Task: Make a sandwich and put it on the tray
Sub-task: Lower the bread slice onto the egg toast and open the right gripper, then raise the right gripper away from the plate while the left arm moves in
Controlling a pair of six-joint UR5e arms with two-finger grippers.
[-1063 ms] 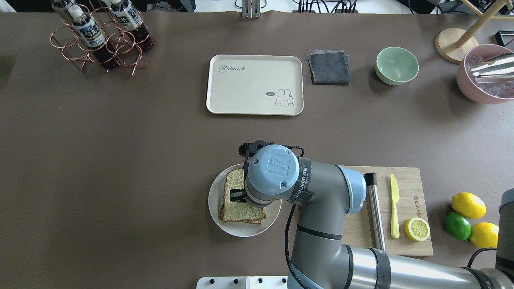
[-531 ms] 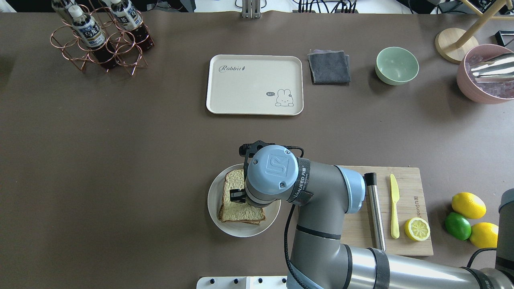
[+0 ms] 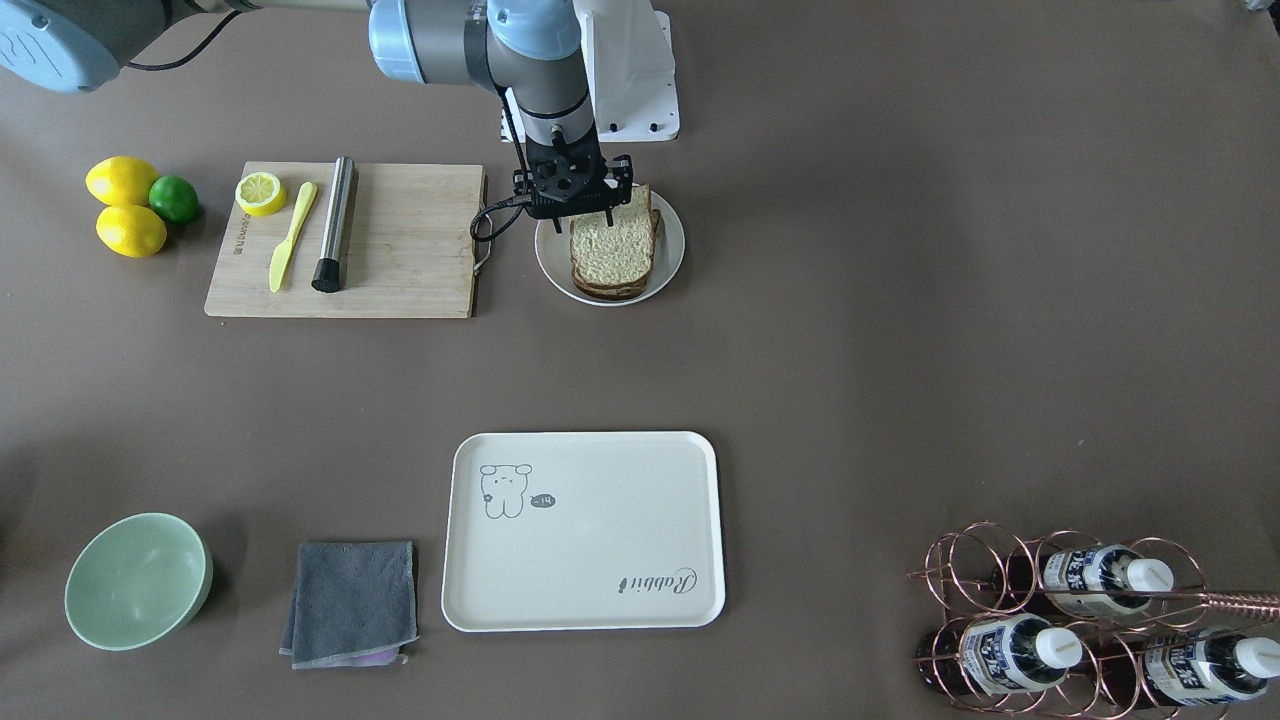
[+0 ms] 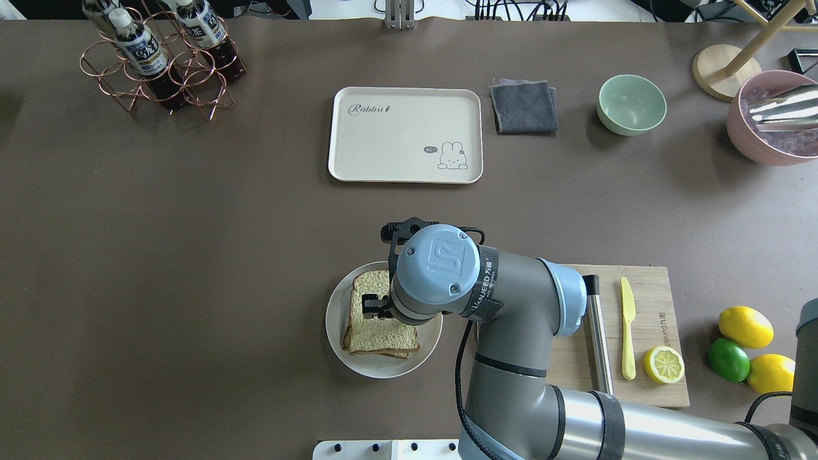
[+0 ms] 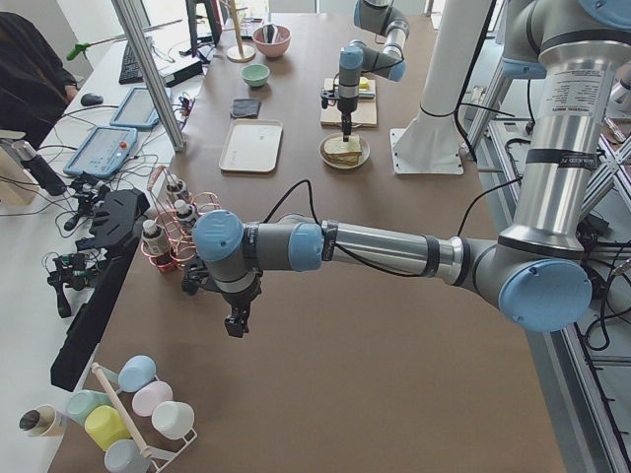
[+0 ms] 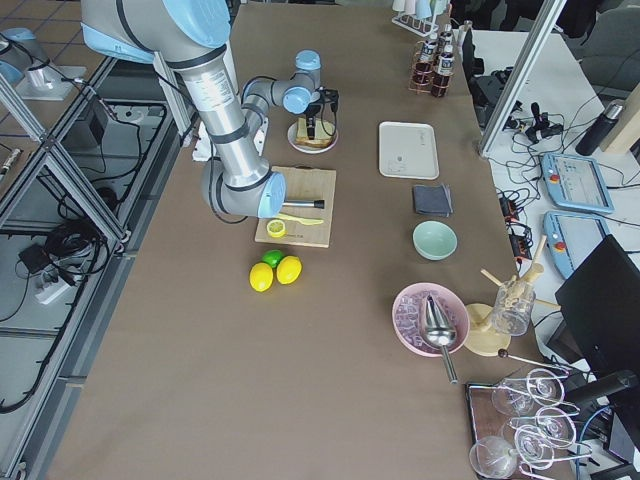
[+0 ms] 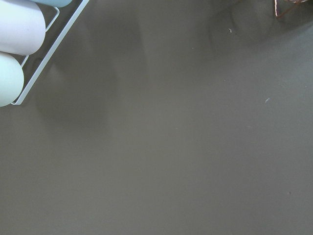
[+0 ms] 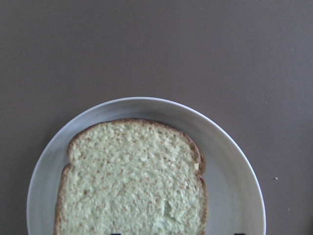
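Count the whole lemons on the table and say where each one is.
2. One lemon lies off the end of the cutting board, beside the lime; the second lemon lies beside both, nearer the robot. None appears hidden.

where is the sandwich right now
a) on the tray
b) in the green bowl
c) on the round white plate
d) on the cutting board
c: the sandwich lies on the plate, well apart from the tray.
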